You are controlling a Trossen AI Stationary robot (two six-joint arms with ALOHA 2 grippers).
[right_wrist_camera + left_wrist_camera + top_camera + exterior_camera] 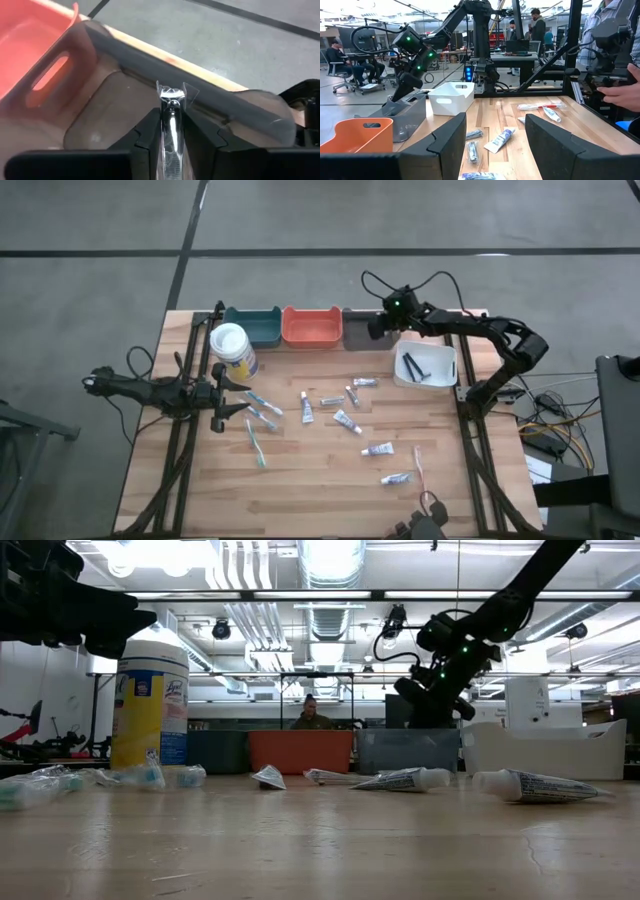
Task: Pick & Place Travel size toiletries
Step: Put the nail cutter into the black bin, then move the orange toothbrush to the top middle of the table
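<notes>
Toiletries (pixel 349 421) are scattered near a "Lysol" canister (pixel 149 705); a wrapped metal item (pixel 171 120) is pinched by the right pincer (pixel 172 131).

The right arm (pixel 470 640) is reaching down from above over the grey bin (pixel 410 750), which is standing at the desk's (pixel 320 840) far edge between an orange bin (pixel 300 751) and a white bin (pixel 540 750). Mini tubes (pixel 400 779) are lying across the desk. A wipes canister (pixel 149 705) is standing upright toward the left edge.
</notes>
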